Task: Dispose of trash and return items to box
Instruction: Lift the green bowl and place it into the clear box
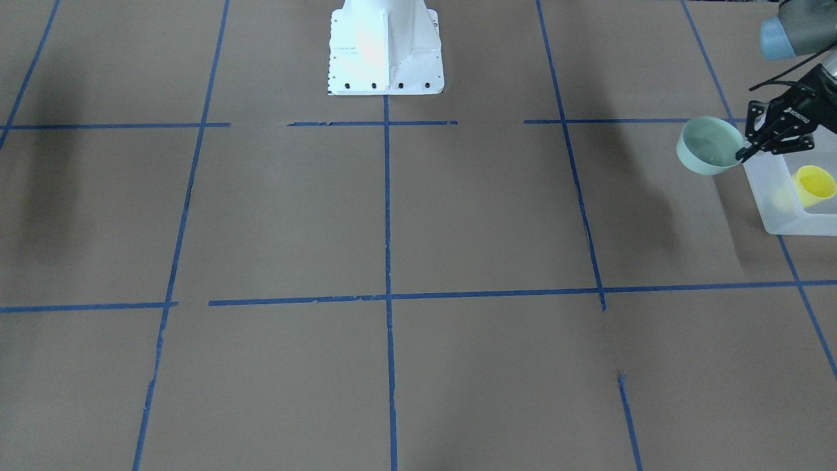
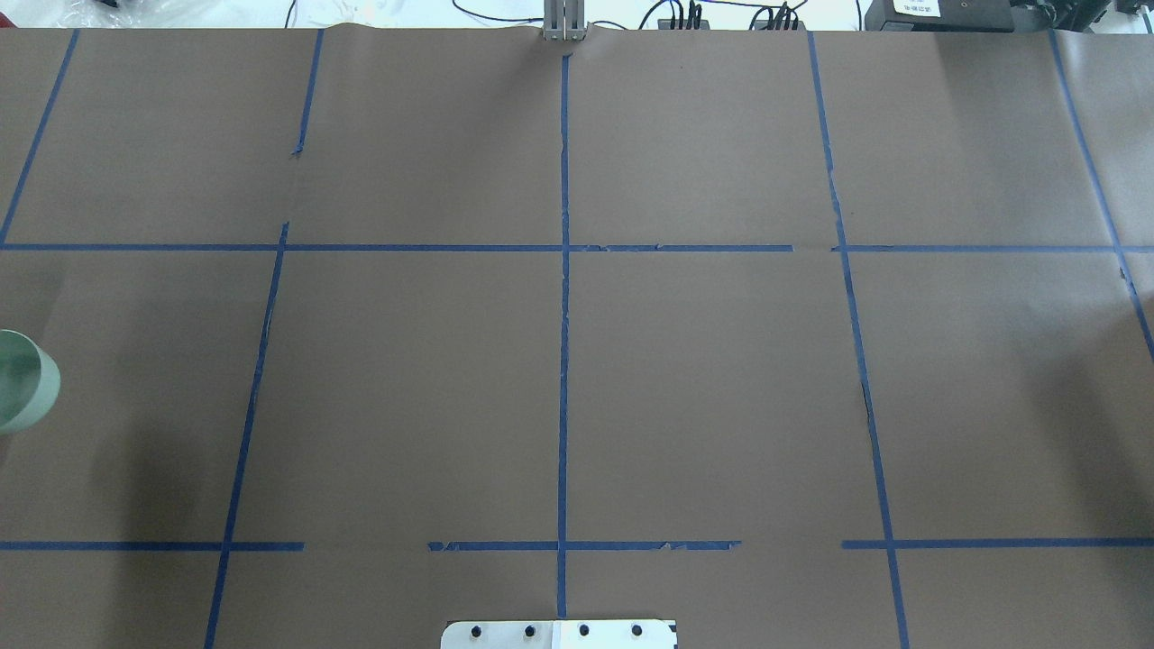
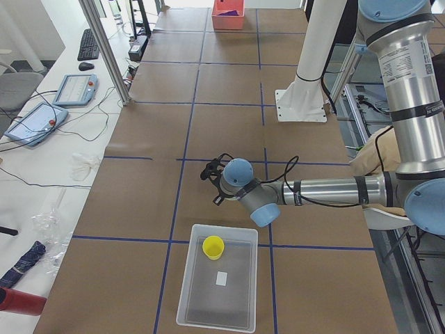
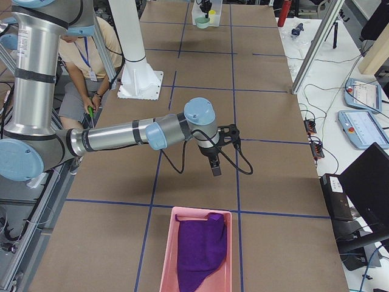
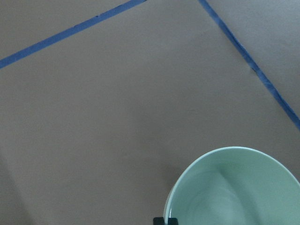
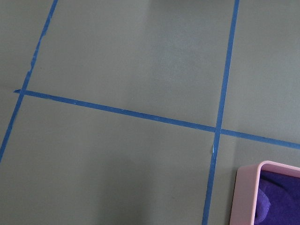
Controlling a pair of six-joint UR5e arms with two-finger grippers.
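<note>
My left gripper (image 1: pixel 744 153) is shut on the rim of the pale mint-green bowl (image 1: pixel 708 145) and holds it tilted above the table, just beside the box. The bowl fills the lower right of the left wrist view (image 5: pixel 234 187) and shows at the left edge of the overhead view (image 2: pixel 22 379). The frosted whitish box (image 1: pixel 785 216) sits on the table with the yellow cup (image 1: pixel 814 185) inside; its white label (image 3: pixel 222 278) shows in the exterior left view. My right gripper (image 4: pixel 216 169) hangs over bare table, wide open.
A pink bin (image 4: pixel 182 222) with a purple cloth (image 4: pixel 202 249) stands at the table's right end; its corner shows in the right wrist view (image 6: pixel 246 187). The white robot base (image 1: pixel 386 52) stands at mid table. Blue tape lines cross the brown table.
</note>
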